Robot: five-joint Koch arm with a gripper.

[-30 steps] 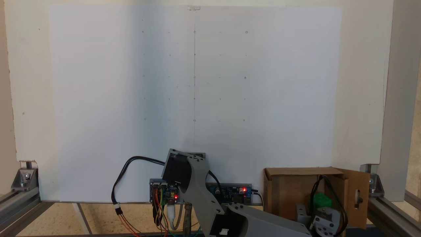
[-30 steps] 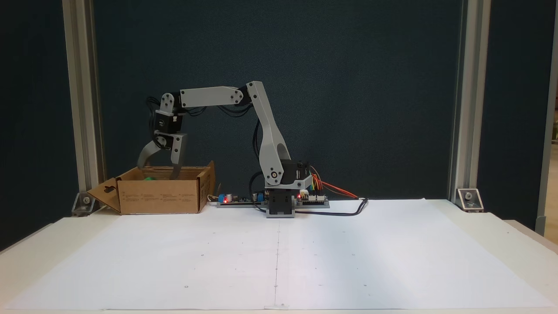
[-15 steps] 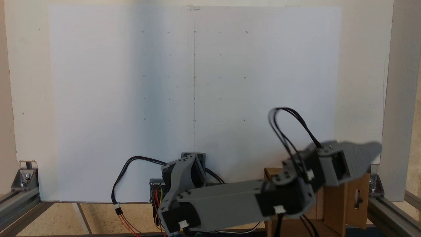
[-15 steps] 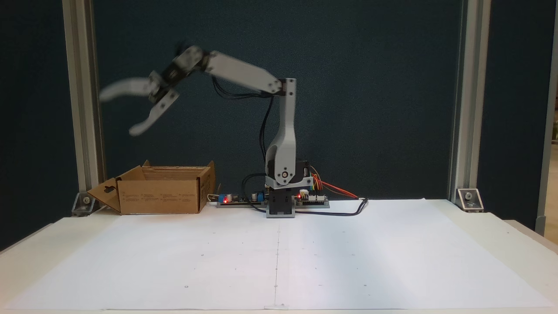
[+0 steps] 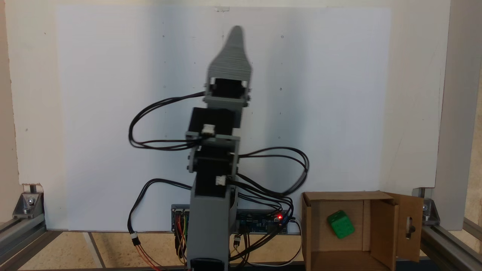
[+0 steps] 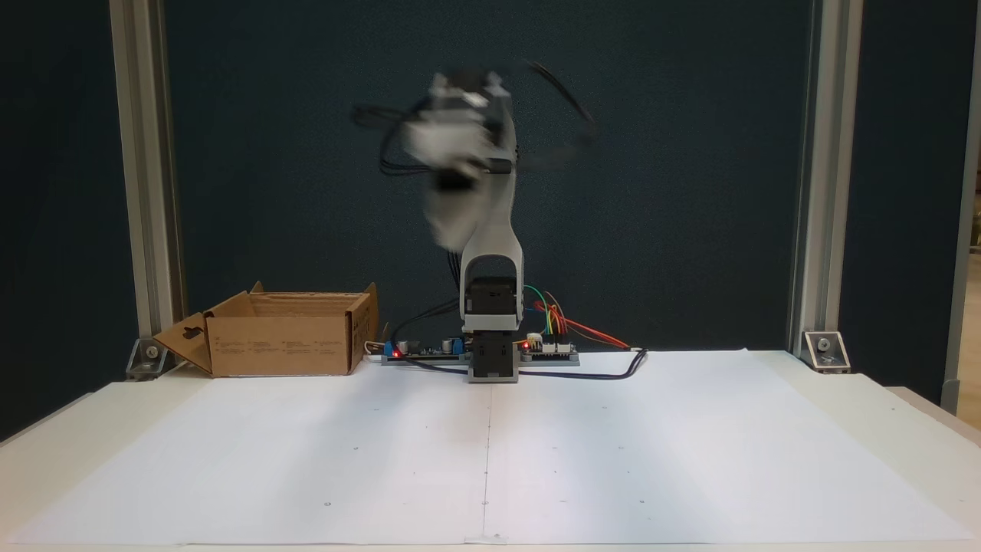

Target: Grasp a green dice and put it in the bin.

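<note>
Green dice (image 5: 340,224) lies tilted on the floor of the brown cardboard bin (image 5: 316,233), touching nothing else. Well apart, the gripper (image 5: 236,32) points over the white desk (image 6: 613,445); only one jaw shows, so its opening cannot be told.

Arm upright, gripper (image 5: 236,32) raised high, jaws blurred

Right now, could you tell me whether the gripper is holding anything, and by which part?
Nothing is held: the green dice lies loose inside the bin, far from the raised gripper.
</note>
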